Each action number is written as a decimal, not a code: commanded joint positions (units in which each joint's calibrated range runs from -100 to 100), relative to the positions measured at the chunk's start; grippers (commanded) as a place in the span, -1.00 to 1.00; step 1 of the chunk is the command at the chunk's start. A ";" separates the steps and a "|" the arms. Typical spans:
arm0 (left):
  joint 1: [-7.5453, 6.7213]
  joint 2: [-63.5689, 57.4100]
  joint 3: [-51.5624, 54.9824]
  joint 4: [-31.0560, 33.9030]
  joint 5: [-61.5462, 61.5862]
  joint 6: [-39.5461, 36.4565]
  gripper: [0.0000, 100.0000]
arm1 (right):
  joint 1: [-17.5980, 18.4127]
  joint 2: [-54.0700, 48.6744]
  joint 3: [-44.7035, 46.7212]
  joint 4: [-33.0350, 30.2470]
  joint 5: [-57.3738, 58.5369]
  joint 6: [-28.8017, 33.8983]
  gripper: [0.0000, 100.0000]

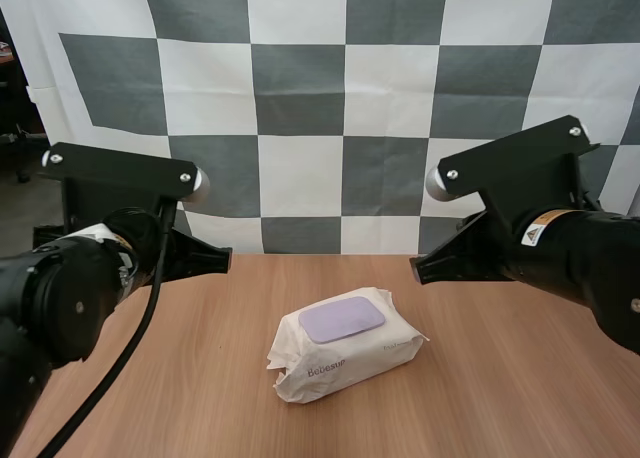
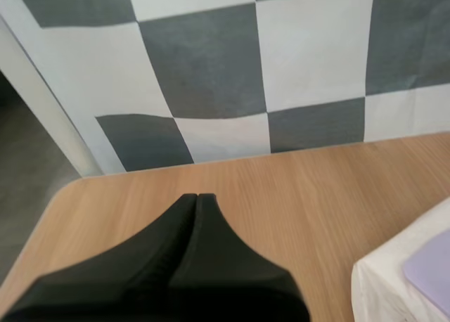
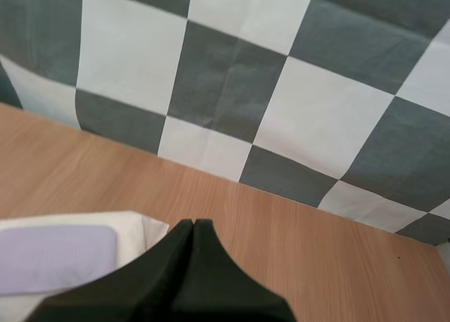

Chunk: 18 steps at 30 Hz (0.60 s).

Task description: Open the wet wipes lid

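– Our left gripper (image 2: 198, 195) is the closest thing to its own camera. How do its fingers stand?

– Pressed together into one dark wedge, with nothing between them. We have it closed on air, above the wooden table (image 1: 500, 378).

– And our right gripper (image 3: 193, 221)?

– Much the same. Its two black fingers meet along a single seam and pinch nothing, so we are closed and empty on both sides.

– Where does the pack of wet wipes (image 1: 345, 353) lie from each of them?

– It rests on the table between our two grippers and lower than both. From the left gripper it is off to the right, near but apart, and we catch a white corner of it and part of the lilac lid there. From the right gripper it is off to the left, and in that camera one corner of the pack passes behind the fingers. Seen from the high view, both sets of tips point inward toward each other, and neither touches the pack.

– What about the lid (image 1: 341, 320)?

– We see a pale lilac rounded rectangle lying flat on the top face of the pack, closed down all round. Neither of our grippers is on it.

– How is the pack itself turned?

– It sits askew to the table edge. One long white side with grey lettering faces our bases, and a crimped end points toward our left arm's side.
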 commanded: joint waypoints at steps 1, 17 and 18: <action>-0.01 10.51 -0.01 -10.50 0.82 22.08 -1.00 | 0.03 2.91 -0.01 1.68 2.52 -5.12 -1.00; -0.01 21.89 -0.01 -29.68 30.24 49.88 1.00 | 0.03 8.05 -0.01 0.73 5.44 -11.12 1.00; -0.01 21.89 -0.01 -29.80 32.82 50.98 1.00 | 0.03 8.05 -0.01 0.24 5.44 -11.24 1.00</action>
